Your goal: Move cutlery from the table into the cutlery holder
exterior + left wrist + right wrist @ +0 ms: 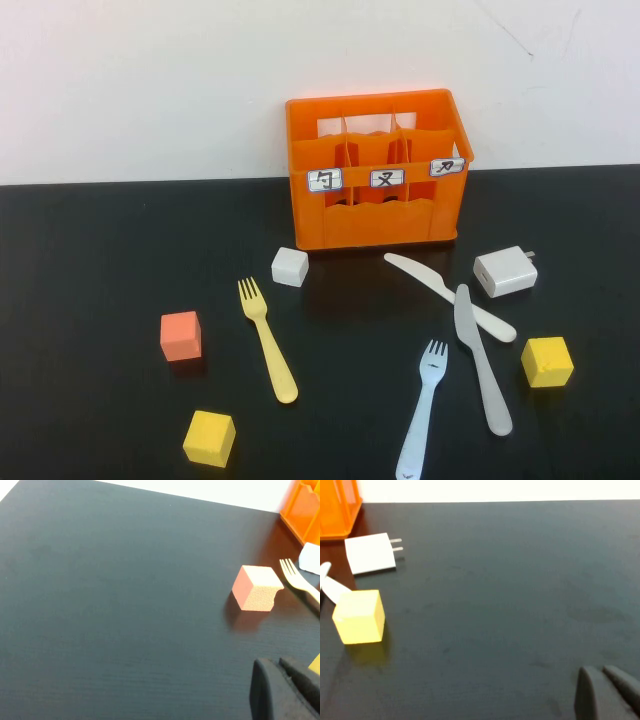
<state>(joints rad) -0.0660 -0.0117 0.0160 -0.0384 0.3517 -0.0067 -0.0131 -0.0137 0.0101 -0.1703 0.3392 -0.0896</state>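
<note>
The orange cutlery holder stands at the back of the black table, its three compartments labelled in white. In front of it lie a yellow fork, a pale blue-white fork, a cream-white knife and a grey knife that crosses it. Neither arm appears in the high view. My left gripper hovers shut and empty above bare table, off to the side of the yellow fork. My right gripper is shut and empty too, away from the cream-white knife's tip.
Small cubes are scattered about: an orange one, a yellow one at the front left, another yellow one at the right, and a white one. A white charger block lies right of the holder.
</note>
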